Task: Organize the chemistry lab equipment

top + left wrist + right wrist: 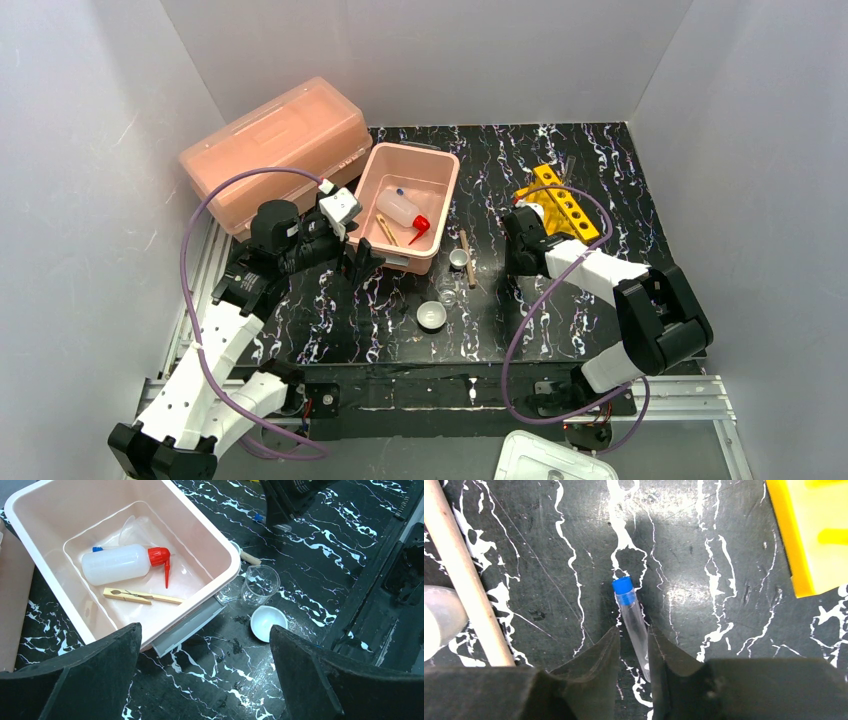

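Status, read from the near table edge outward.

Nearest the arm bases, the white dish (432,316) sits loose on the black marbled table (600,300). A clear beaker (447,296) stands just beyond it. A second small vessel (459,258) and a wooden stick (467,258) lie beside each other a little farther on. None of these is put away.

The left gripper (205,680) hovers by the near corner of the pink tub (220,555). Its jaws stand at full spread and hold nothing. Inside the tub lie the squeeze bottle (117,562) on its side, a wooden clothespin (140,596) and a clear item behind the bottle, probably the funnel.

The right gripper (633,645) is down at the table between the stick and the yellow rack (565,205). Its jaws stand narrow, one on each side of a blue-capped tube (630,612) lying flat. A sliver of table shows on one side, so the grip does not look complete.

At the far left the large pink lidded box (275,140) is closed.

Assessment: the task is partway. A few items are in the tub; the dish, both vessels, the stick and the tube remain outside it.
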Robot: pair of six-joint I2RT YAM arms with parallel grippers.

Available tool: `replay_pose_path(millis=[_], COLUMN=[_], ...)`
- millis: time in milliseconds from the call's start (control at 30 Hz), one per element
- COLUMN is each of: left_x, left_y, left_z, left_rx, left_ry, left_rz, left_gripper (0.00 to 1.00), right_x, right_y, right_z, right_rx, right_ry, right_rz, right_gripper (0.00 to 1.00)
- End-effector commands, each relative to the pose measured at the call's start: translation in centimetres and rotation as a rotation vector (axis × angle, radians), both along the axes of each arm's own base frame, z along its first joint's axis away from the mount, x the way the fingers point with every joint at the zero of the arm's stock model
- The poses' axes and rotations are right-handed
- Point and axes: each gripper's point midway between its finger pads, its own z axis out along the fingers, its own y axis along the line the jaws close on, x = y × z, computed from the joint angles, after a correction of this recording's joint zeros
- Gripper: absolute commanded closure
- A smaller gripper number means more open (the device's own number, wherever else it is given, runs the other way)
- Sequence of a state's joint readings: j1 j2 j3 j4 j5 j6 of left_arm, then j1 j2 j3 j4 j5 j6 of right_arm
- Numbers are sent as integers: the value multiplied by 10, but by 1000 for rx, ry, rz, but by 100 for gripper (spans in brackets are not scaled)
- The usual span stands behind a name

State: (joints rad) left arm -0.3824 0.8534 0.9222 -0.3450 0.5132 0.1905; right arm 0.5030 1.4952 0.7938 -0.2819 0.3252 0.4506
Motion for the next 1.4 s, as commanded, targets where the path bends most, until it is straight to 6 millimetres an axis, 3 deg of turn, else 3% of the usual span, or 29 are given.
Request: replay_pose_path(millis=[0, 267, 533, 600, 667, 767, 967, 1167, 1367], left_x=[-2, -4, -5, -6, -5, -6, -7, -6, -6], left_y=[1, 2, 3, 3, 4, 5, 7, 6, 7], left_z=[-6, -8, -6, -6, -5, -5, -8, -5, -5], left_rx=[8, 7, 2, 1, 0, 0, 9, 7, 12], left_ry=[10, 21, 13, 11, 7, 1, -2, -3, -8], left_rz=[-2, 3, 5, 5, 11, 17, 16, 19, 19], left_gripper=[1, 1, 1, 1, 1, 1, 1, 1, 1], right_x=[4, 12, 38, 43, 41, 31, 12, 10, 9], right_y=[5, 14, 36, 43, 46, 52, 69, 85, 89], right_z=[3, 28, 111, 118, 110, 87, 46, 33, 25], right_rx=[39, 80, 167, 172, 170, 181, 204, 188, 177], right_ry=[-20, -60, -208, -194, -148, -103, -39, -22, -6], right_rz=[-11, 15, 86, 111, 120, 121, 133, 163, 166], right_gripper=[72, 98, 97, 81, 66, 59, 55, 54, 55])
